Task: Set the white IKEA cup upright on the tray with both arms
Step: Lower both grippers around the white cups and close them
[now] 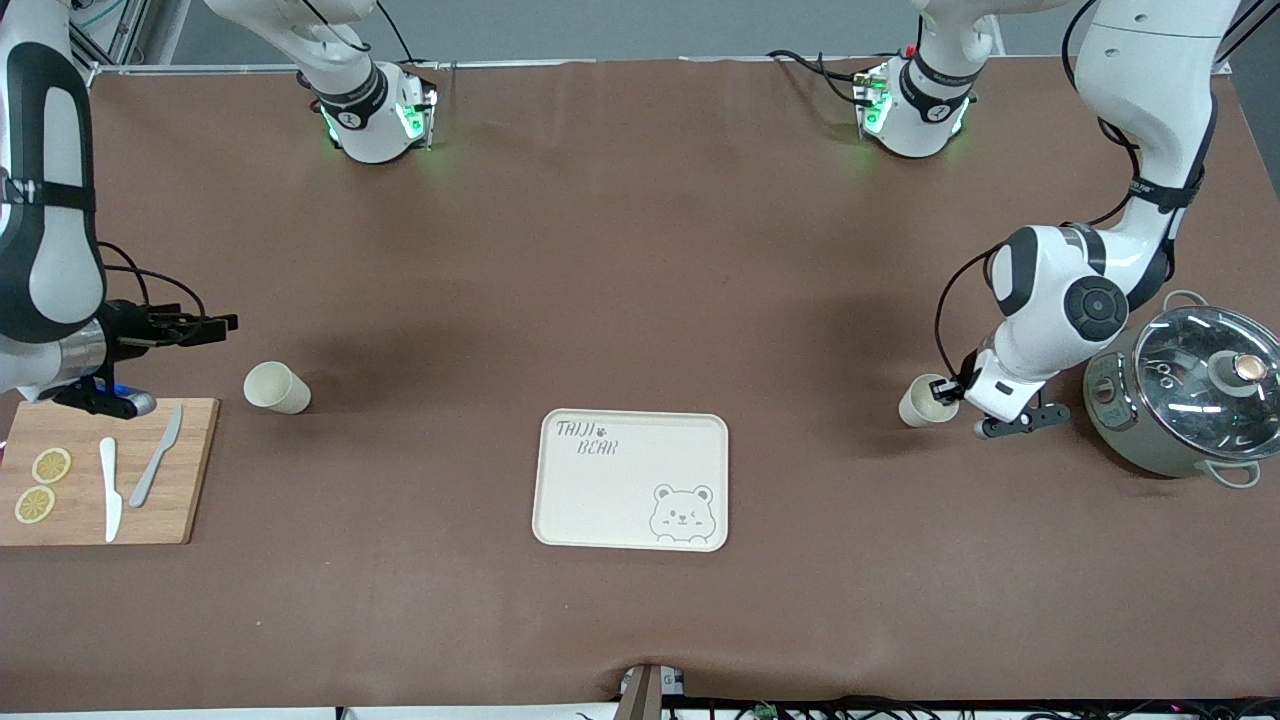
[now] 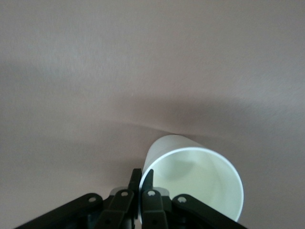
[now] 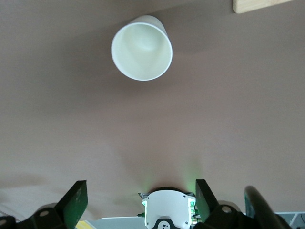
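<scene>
Front view, taken from the side of the table facing both arms: a wooden cutting board [image 1: 105, 470] carries two lemon slices [image 1: 43, 484], a white knife [image 1: 110, 488] and a grey knife [image 1: 156, 456]. Above the board's edge farther from the camera hangs the right gripper [image 1: 205, 327], its fingers spread wide and holding nothing. Just beside the board, toward the table's middle, a white cup [image 1: 276, 387] stands upright; the right wrist view shows its mouth [image 3: 141, 51] facing the camera. The cream tray [image 1: 632, 480] with the bear face and "TAIJI BEAR" lettering sits mid-table, nearer the camera than both cups, with nothing on it. Toward the left arm's end, a second white cup [image 1: 925, 400] stands upright on the table, and the left gripper [image 2: 141, 179] has its fingers pinched together on the rim. Next to that arm stands a grey pot [image 1: 1175, 400] with a glass lid.
</scene>
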{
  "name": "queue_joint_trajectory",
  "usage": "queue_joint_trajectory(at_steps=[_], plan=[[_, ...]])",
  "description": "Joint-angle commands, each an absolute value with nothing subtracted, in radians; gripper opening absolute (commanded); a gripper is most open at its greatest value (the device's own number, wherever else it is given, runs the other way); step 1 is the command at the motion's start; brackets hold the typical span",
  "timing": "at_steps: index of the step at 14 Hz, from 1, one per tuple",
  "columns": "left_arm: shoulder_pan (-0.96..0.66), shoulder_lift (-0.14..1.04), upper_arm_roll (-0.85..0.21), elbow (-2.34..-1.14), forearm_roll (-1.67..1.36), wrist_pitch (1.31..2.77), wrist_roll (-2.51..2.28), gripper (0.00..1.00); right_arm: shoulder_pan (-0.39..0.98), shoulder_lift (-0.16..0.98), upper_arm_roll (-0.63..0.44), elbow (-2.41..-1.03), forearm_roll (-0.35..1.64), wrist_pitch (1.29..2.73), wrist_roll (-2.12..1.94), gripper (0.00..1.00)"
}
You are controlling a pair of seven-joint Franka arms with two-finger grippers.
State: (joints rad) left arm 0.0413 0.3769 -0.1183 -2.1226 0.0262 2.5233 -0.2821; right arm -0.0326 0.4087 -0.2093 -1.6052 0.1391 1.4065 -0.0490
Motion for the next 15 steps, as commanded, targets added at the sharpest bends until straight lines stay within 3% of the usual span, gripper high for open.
queue_joint_trajectory(at_steps=[1,5,10,12,15], plan=[[0.041,0.394,-0.124,-2.069,0.025,2.51,-0.296,0.0,-0.048,0.428,-0.206,-1.592,0.14,1.39,-0.052,1.0],[0.031,0.428,-0.126,-2.011,0.02,2.503,-0.298,0.0,-0.067,0.42,-0.206,-1.727,0.14,1.56,-0.055,1.0],[0.025,0.423,-0.135,-1.985,0.018,2.497,-0.296,0.0,-0.077,0.426,-0.206,-1.779,0.138,1.684,-0.071,1.0],[0.026,0.428,-0.161,-1.938,0.014,2.452,-0.302,0.0,-0.068,0.413,-0.206,-1.859,0.138,1.816,-0.071,1.0],[0.014,0.437,-0.17,-1.866,0.014,2.386,-0.327,0.0,-0.063,0.417,-0.204,-1.885,0.143,1.887,-0.069,1.0]])
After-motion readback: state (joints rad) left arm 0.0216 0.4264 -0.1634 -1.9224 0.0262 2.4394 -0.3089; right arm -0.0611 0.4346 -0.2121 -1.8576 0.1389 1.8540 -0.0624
